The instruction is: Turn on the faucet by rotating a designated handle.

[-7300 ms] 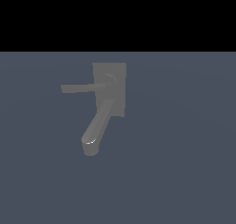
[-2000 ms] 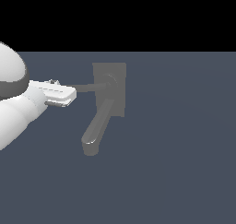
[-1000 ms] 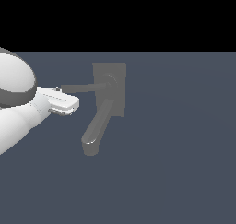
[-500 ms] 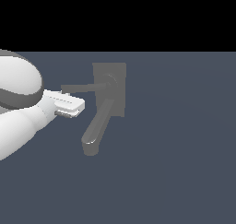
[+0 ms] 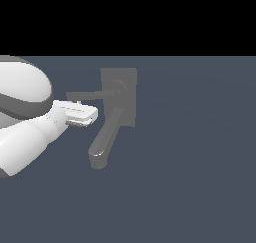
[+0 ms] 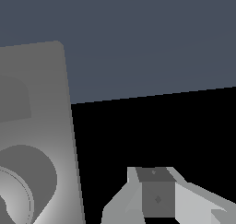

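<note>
The faucet (image 5: 120,98) is a dull grey plate with a thick straight spout (image 5: 102,142) running down toward the exterior view's left. Its handle (image 5: 85,95), a thin straight bar, sticks out from the round hub toward the exterior view's left. My white gripper (image 5: 86,115) reaches in from the left and sits just under the handle's free end; contact is unclear. Its jaws do not show there. In the wrist view the plate (image 6: 46,117) and round hub (image 6: 20,186) fill one side, and only one grey finger pad (image 6: 156,197) shows.
My bulky white arm (image 5: 22,122) fills the exterior view's left side. The faucet sits on a flat blue-grey surface (image 5: 190,162).
My gripper has crept toward the exterior view's right and slightly down, ending just under the handle's free end. The handle and spout sit where they were.
</note>
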Controlling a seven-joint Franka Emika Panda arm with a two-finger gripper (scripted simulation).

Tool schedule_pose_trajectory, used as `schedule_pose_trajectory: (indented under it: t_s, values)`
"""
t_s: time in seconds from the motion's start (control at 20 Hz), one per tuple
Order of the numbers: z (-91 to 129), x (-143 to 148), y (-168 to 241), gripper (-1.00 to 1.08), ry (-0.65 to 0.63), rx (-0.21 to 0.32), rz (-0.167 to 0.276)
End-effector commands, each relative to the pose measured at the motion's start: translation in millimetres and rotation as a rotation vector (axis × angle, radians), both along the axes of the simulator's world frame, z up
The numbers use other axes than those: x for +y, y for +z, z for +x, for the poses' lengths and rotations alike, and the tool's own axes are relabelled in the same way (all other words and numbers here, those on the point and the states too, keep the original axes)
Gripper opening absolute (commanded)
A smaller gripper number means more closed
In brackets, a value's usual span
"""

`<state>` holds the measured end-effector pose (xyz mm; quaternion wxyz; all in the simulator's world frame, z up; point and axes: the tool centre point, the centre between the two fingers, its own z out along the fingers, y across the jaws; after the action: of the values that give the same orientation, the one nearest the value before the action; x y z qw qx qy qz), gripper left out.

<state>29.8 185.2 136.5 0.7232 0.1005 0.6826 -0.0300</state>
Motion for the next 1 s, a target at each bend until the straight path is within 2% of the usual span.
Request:
schedule_pose_trajectory:
  t_s: [0.0,0.15,0.5,0.75,0.95]
  values:
    - [-0.8,4.2,2.7,-1.0,0.012,0.0,-0.022]
    - [-1.6,9.8,5.6,-1.0,0.025,0.0,-0.036]
    - [-3.4,8.1,-4.0,-1.0,0.036,0.014,-0.039]
    - [-5.9,-10.2,-22.6,-1.0,0.009,0.059,-0.074]
    - [-8.4,-13.8,-24.8,-1.0,0.007,0.072,-0.099]
